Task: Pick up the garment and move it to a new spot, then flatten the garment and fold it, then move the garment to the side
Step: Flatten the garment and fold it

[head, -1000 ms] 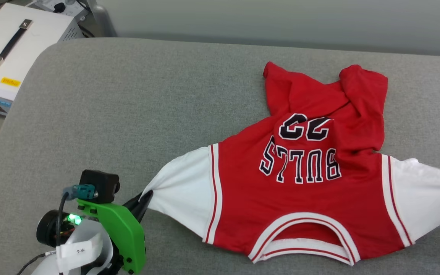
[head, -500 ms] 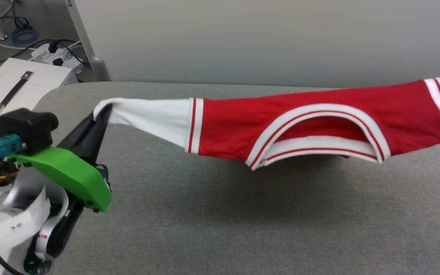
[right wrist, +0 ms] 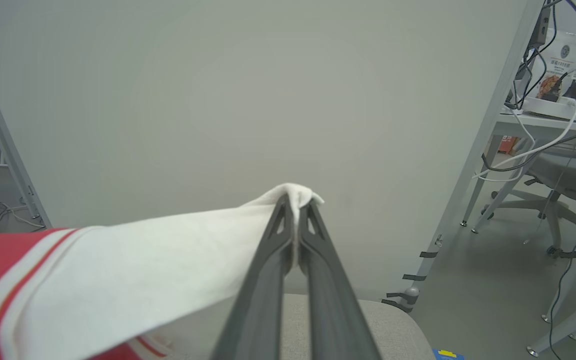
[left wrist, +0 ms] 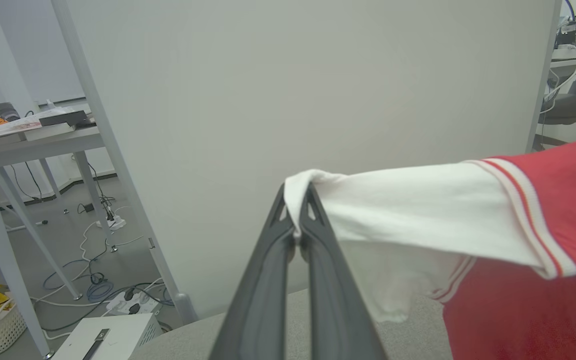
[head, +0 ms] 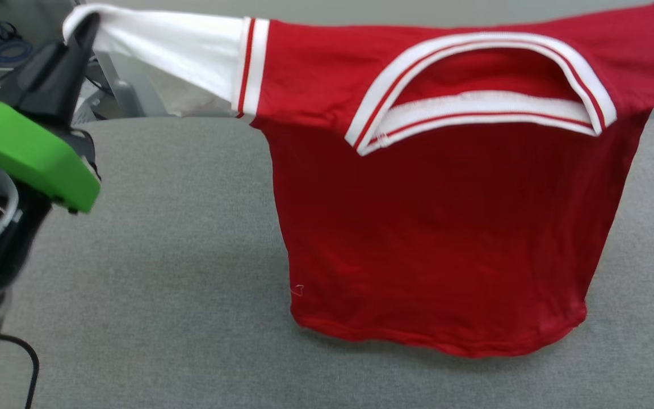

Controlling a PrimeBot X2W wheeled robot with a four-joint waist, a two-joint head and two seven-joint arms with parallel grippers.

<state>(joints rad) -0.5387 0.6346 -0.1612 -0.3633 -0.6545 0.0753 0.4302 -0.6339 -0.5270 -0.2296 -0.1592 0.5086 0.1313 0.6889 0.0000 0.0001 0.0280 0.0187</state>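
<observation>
The garment point(head: 440, 227), a red jersey with white sleeves and striped trim, hangs stretched in the air above the grey padded table point(head: 162, 295), collar toward me and plain red side facing me. Its hem just reaches the table surface. My left gripper point(head: 86, 25) is shut on the tip of the left white sleeve point(left wrist: 418, 210), as the left wrist view shows at the left gripper point(left wrist: 297, 197). My right gripper point(right wrist: 295, 202) is shut on the tip of the other white sleeve point(right wrist: 143, 265). The lettering is hidden on the far side.
A pale partition wall point(left wrist: 293, 90) stands just behind the table. Beyond it to the left are a desk point(left wrist: 28, 137), floor cables and a white box point(left wrist: 108, 340); to the right are a desk and an office chair point(right wrist: 563, 180).
Both grippers have raised the garment from lying flat on the table to hanging in the air by its sleeves. The head camera has tilted up as well.
</observation>
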